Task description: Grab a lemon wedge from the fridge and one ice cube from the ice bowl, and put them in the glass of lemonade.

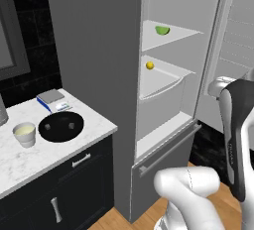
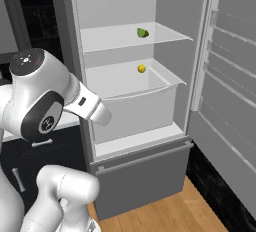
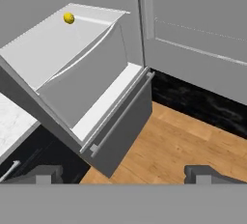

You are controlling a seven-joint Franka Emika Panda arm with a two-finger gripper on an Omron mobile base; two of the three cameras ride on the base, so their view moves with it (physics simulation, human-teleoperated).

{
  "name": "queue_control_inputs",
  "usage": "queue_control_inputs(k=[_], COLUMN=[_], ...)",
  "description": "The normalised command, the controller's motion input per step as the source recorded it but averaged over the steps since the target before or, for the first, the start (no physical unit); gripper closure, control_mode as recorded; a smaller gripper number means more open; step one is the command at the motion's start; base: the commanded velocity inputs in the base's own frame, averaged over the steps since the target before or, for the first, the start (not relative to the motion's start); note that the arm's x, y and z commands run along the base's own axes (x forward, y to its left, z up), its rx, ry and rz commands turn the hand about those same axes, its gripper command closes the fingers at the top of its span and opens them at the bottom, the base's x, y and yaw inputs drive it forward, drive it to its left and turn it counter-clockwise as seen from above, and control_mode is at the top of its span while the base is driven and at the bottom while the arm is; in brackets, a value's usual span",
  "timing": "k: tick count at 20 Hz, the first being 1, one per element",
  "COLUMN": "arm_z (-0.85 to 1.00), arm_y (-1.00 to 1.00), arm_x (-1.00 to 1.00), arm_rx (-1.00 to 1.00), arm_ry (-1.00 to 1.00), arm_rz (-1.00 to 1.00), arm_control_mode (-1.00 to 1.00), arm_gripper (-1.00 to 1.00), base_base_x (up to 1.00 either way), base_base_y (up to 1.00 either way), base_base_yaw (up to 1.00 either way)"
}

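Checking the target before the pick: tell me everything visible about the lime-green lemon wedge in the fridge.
The small lime-green lemon wedge is a glossy little segment with a curved rind side. It rests alone on the pale white upper shelf of the open matte grey fridge, toward the back right. Nothing else touches it. The small round yellow ball lies apart, one level lower. Finer surface detail is too small to tell.

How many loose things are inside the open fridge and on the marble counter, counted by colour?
Green: 1, the lemon wedge on the upper fridge shelf
Yellow: 1, the small yellow ball on the shelf below
Black: 1, the ice bowl on the counter
Off-white: 1, the glass of lemonade beside the bowl
Blue and grey: 1, the flat square scale-like item behind the bowl
Grey-white: 1, the tall container at the left edge of the counter
Total: 6
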Motion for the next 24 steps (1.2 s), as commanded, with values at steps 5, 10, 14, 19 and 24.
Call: queue_control_inputs(k=[5,10,14,19,24], arm_z=[0.0,0.0,0.0,0.0,0.0], arm_y=[0.0,0.0,0.0,0.0,0.0], arm_x=[0.0,0.0,0.0,0.0,0.0], arm_rx=[0.0,0.0,0.0,0.0,0.0], arm_ry=[0.0,0.0,0.0,0.0,0.0], arm_rz=[0.0,0.0,0.0,0.0,0.0], arm_control_mode=[1.0,1.0,1.0,1.0,1.0], arm_gripper=[-1.0,-1.0,-1.0,-1.0,-1.0], base_base_x=[0.14,0.63,0.78,0.01,0.49], base_base_y=[-0.89,-0.75,-0.28,-0.15,-0.38], base_base_yaw=[0.03,0.22,0.46,0.44,0.42])
